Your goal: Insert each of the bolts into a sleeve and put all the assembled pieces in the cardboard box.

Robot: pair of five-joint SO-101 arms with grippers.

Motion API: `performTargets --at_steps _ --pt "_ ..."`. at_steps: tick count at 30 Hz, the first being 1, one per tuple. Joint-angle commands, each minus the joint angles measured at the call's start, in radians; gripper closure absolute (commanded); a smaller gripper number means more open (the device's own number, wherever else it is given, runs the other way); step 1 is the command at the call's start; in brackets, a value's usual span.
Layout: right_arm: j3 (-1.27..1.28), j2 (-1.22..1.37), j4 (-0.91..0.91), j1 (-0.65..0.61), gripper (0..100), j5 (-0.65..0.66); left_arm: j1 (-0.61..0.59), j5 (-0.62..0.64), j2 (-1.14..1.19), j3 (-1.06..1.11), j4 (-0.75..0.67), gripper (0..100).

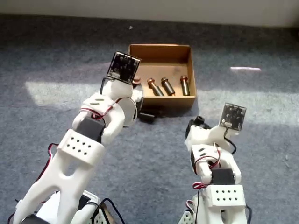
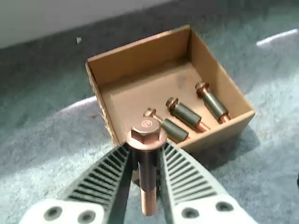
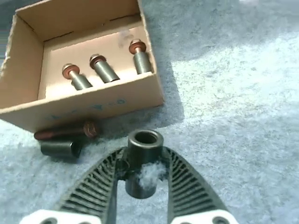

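The left arm point(image 1: 84, 144) was stretched forward across the grey surface point(image 1: 261, 154), its wrist brought up to the near left corner of the cardboard box point(image 1: 159, 46). The left pincer point(image 2: 146, 150) was pressed together on a copper bolt point(image 2: 147, 135), which was gripped along the shank, the hexagonal head standing clear of the fingertips and just short of the box's near wall.

The right arm point(image 1: 217, 163) was folded closer to its base, and its wrist was held back from the box. A dark sleeve point(image 3: 145, 140) was pinched in the right pincer point(image 3: 144, 156), its open bore turned towards the camera.

Three assembled pieces point(image 3: 103, 68) were laid side by side on the box floor, against the near wall. Outside the box, a loose bolt point(image 3: 65, 132) was laid on the surface along the foot of that wall, and a loose sleeve point(image 3: 60, 148) was laid just beside it.
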Motion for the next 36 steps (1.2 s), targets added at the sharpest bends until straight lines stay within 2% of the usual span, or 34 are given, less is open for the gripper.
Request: performTargets --at_steps 1,5,9,12,15,22,26,31,36 --pt "-0.059 -0.022 -0.033 -0.074 99.3 0.089 -0.005 0.017 -0.117 0.019 -0.206 99" --pt "-0.054 -0.022 -0.033 -0.133 99.3 0.094 -0.001 0.017 -0.193 0.114 -0.359 99" --pt "-0.053 -0.022 -0.033 -0.193 99.3 0.097 0.005 0.018 -0.331 0.306 -0.512 99" --pt "-0.053 -0.022 -0.091 -0.211 99.3 0.097 0.005 0.018 -0.455 0.420 -0.591 99" --pt "-0.031 -0.022 -0.163 -0.211 99.3 0.097 0.004 0.021 -0.541 0.437 -0.554 99" --pt "0.047 -0.022 -0.257 -0.214 99.3 0.097 0.004 0.140 -0.641 0.487 -0.520 99" --pt "0.051 -0.022 -0.262 -0.214 99.3 0.097 0.005 0.173 -0.708 0.547 -0.520 99" --pt "0.054 -0.022 -0.260 -0.217 99.3 0.097 0.051 0.284 -0.854 0.628 -0.520 99" --pt "0.088 -0.022 -0.260 -0.275 99.3 0.117 0.093 0.295 -1.041 0.697 -0.516 99"
